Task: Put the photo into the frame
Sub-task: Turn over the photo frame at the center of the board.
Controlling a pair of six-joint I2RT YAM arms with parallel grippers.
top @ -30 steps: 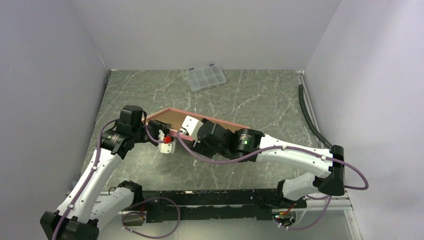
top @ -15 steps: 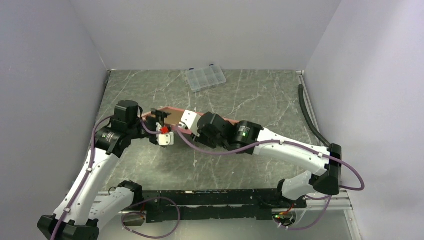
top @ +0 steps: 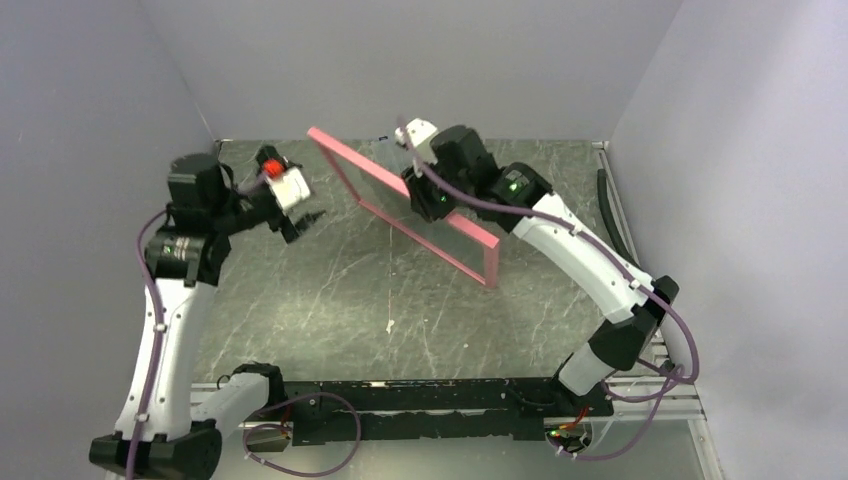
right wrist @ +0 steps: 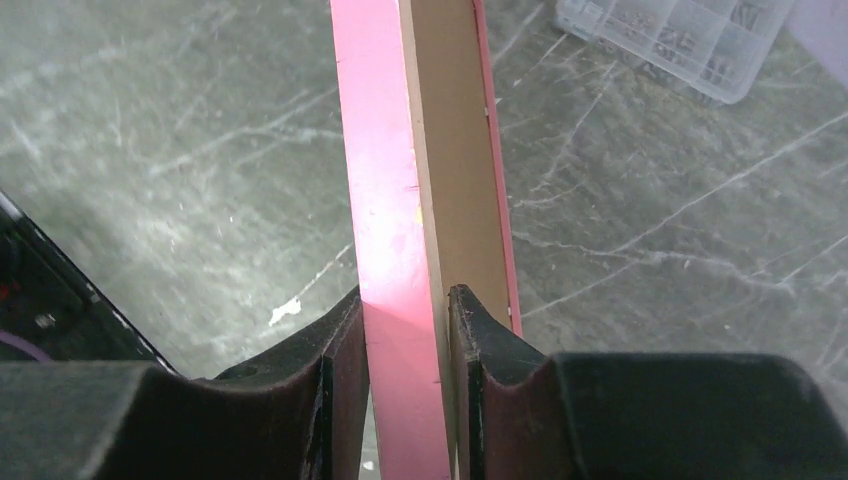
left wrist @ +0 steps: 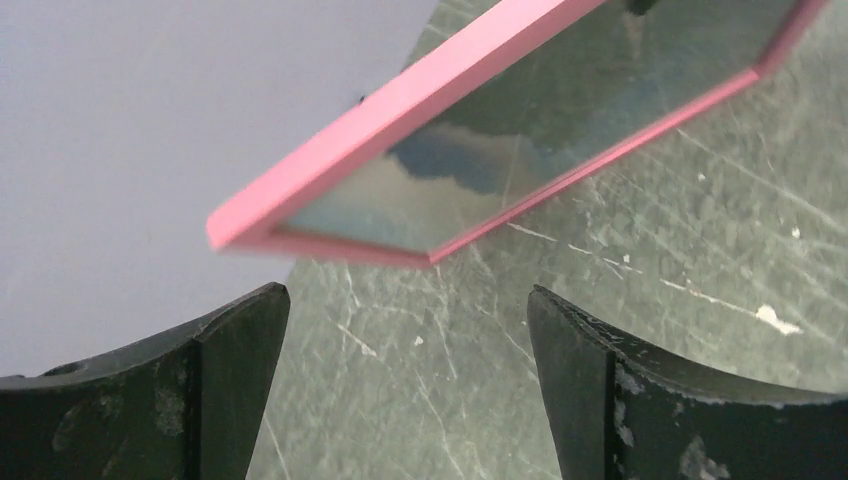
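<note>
The left gripper (top: pixel 303 218) hangs over the table (top: pixel 300 300), jaws wide apart and holding nothing. To its right the frame (top: pixel 465 226) is raised on edge and tilted; whether its low corner touches the table cannot be told. Its border is thin and pink, its back edge tan. Behind the pane the photo (left wrist: pixel 470 160) is only a blurred dark-blue and pale smear. The right gripper (right wrist: pixel 405 370) is clamped on the frame's edge. The clear compartment box (right wrist: pixel 670 35) is cut off at the top.

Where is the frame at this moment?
In the top view, the frame is held on edge over the back centre of the table, clamped by the right gripper; the open left gripper is to its left, not touching it.
</note>
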